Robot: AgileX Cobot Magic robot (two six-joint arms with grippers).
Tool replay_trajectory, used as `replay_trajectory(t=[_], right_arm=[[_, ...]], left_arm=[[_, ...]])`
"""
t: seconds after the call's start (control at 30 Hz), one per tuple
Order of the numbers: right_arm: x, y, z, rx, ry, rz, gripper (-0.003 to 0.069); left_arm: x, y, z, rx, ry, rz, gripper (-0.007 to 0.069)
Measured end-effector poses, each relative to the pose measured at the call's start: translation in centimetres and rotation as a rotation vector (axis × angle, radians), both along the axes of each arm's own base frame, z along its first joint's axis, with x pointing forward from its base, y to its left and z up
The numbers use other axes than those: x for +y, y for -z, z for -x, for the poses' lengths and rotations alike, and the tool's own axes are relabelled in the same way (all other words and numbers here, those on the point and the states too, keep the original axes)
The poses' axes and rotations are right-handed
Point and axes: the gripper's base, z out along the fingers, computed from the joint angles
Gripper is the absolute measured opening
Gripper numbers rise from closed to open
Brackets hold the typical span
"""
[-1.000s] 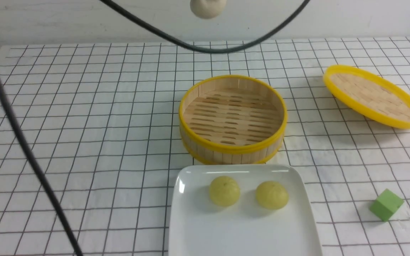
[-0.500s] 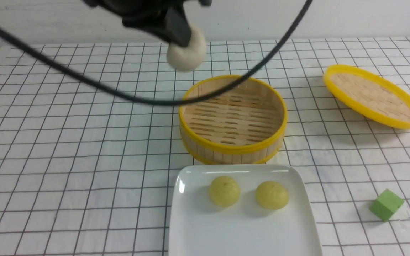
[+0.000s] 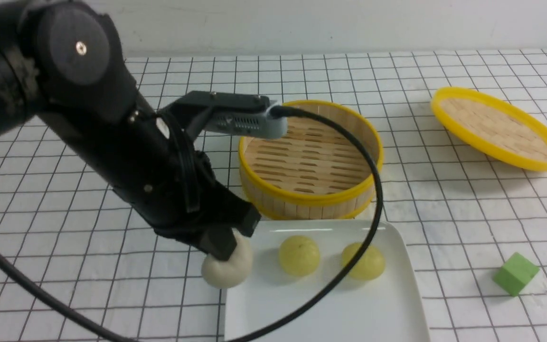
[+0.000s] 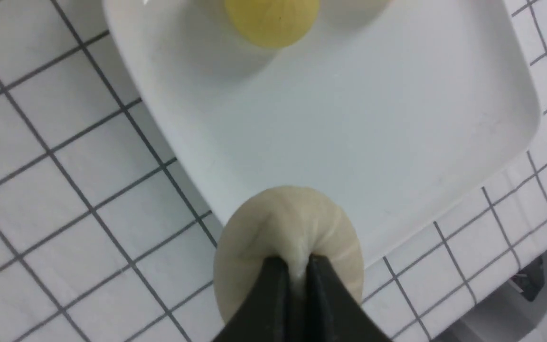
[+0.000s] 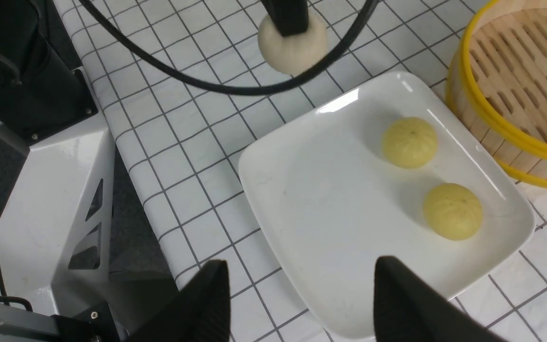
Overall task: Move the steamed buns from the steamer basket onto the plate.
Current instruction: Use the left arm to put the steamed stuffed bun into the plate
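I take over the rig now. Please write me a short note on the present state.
Left hand: shut on the beige bun, pinching its top, beside the left rim of the plate.
Right hand: open, empty, off to the right.
Steamer basket: empty, behind the plate.
Done: two yellow buns lie on the plate.
Left: move the beige bun over the plate, likely a little rightward, then release.
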Motion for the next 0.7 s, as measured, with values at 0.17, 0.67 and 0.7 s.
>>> replay_trajectory(t=[0.17, 0.67, 0.7], right_arm=[[0.0, 0.0, 0.0, 0.0, 0.0, -0.001, 0.0409], [0.0, 0.0, 0.0, 0.0, 0.0, -0.001, 0.0409], [0.0, 0.0, 0.0, 0.0, 0.0, -0.001, 0.0409]], left_arm=[[-0.3, 1.5, -0.9, -0.063, 0.002, 0.014, 0.0029], [-2.5, 8.7, -4.6, 0.014, 0.038, -0.043, 0.0031], [-2.6, 9.0, -4.7, 0.011, 0.038, -0.044, 0.0031]])
